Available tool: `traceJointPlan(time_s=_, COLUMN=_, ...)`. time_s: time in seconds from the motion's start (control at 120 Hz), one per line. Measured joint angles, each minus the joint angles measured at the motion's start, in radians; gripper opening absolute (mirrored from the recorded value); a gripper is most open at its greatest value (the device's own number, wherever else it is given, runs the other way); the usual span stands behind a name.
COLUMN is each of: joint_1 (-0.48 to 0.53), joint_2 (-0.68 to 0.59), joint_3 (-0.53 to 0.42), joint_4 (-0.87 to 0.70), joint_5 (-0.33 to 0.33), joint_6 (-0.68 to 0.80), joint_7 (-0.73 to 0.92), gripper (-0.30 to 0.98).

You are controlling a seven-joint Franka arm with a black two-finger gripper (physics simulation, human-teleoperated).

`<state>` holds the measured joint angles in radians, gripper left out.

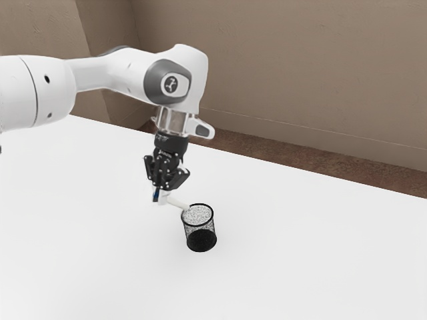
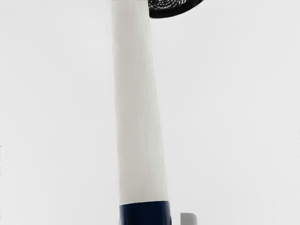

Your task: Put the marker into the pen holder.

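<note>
Pickup's done, so you're past halfway imo. Your fingers [image 1: 162, 197] are closed on the marker [image 1: 177, 203], its far end right by the holder's [image 1: 201, 241] rim, can't tell if touching. Left: tilt it upright, lower, release.

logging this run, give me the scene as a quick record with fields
gripper: shut on the marker, above the table
marker: white with a dark blue end, held slanting, white end reaching toward the pen holder
pen holder: round black mesh, upright on the table
marker in holder: no
marker touching rim: cannot tell
table: plain white
background: brown wall
</note>
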<state>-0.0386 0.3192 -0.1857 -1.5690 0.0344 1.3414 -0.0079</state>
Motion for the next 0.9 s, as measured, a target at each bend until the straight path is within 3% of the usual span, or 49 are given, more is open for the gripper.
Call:
traceJointPlan(time_s=0.483, joint_1=0.017, joint_2=0.202, joint_3=-0.019, joint_4=0.147, joint_5=0.075, joint_6=0.068, joint_7=-0.025, gripper=-0.10)
traceJointPlan(time_s=0.733, joint_1=0.021, joint_2=0.197, joint_3=-0.015, joint_4=0.147, joint_5=0.076, joint_6=0.097, joint_7=-0.027, gripper=0.41)
traceJointPlan(time_s=0.9, joint_1=0.072, joint_2=-0.122, joint_3=0.053, joint_4=0.033, joint_5=0.086, joint_6=0.231, joint_7=0.014, gripper=0.56)
